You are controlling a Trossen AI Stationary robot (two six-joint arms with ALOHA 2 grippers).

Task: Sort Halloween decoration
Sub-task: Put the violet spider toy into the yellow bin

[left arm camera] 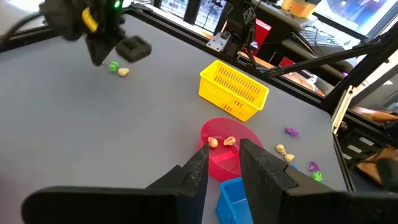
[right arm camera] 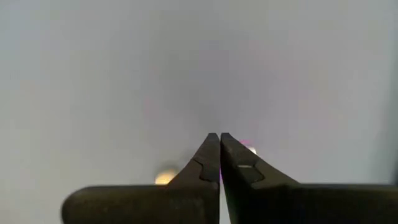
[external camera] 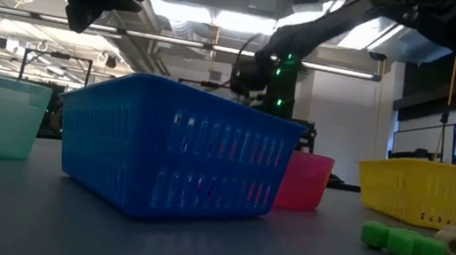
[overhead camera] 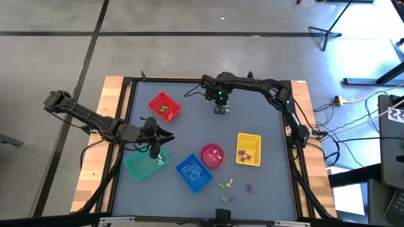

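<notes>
Trinkets lie in several places on the grey table (overhead camera: 189,135). A green one (left arm camera: 113,67) and a cream one (left arm camera: 124,72) sit just beside the right gripper (overhead camera: 220,110), near the far edge. This gripper is down at the table with its fingers (right arm camera: 208,158) pressed fully together; whether a trinket is caught between them cannot be told. Green pieces lie in the red basket (overhead camera: 165,106), cream pieces in the pink bowl (left arm camera: 225,152), purple ones in the yellow basket (overhead camera: 248,150). More trinkets (overhead camera: 225,185) are loose near the front edge, by the blue basket (overhead camera: 193,173). The left gripper (overhead camera: 158,144) hangs above the teal basket (overhead camera: 144,166), fingers a little apart, holding nothing visible.
</notes>
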